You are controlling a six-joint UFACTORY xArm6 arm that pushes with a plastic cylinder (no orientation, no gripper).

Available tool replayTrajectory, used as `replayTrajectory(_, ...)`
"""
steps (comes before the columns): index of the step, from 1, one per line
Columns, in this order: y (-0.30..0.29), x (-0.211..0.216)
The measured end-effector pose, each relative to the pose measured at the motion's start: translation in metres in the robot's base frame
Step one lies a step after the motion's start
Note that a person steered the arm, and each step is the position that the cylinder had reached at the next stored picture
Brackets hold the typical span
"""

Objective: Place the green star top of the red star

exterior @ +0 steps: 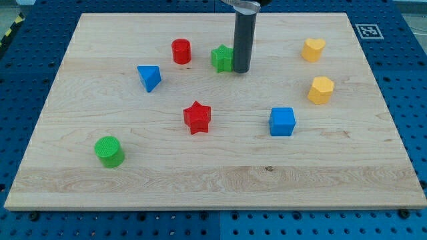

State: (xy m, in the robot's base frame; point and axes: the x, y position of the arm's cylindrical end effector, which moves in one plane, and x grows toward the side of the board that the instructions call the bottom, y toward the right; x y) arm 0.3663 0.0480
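Note:
The green star [221, 58] lies near the view's top middle of the wooden board [213, 180]. The red star [197, 117] lies near the board's middle, below and a little left of the green star. My tip [241, 69] rests on the board right against the green star's right side; the dark rod rises from it out of the view's top.
A red cylinder [181, 51] stands left of the green star. A blue triangular block [149, 77] is further left. A green cylinder [109, 151] is at lower left. A blue cube [282, 121] is right of the red star. A yellow heart [313, 49] and a yellow hexagonal block [321, 90] are at the right.

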Motion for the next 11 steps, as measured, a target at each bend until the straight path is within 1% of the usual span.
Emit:
replayTrajectory(1, 0.023, -0.036)
replayTrajectory(2, 0.027, -0.066)
replayTrajectory(3, 0.007, -0.074)
replayTrajectory(4, -0.004, -0.067)
replayTrajectory(6, -0.019, -0.022)
replayTrajectory(7, -0.034, 0.022)
replayTrajectory(8, -0.039, 0.045)
replayTrajectory(9, -0.014, 0.035)
replayTrajectory(11, -0.029, 0.035)
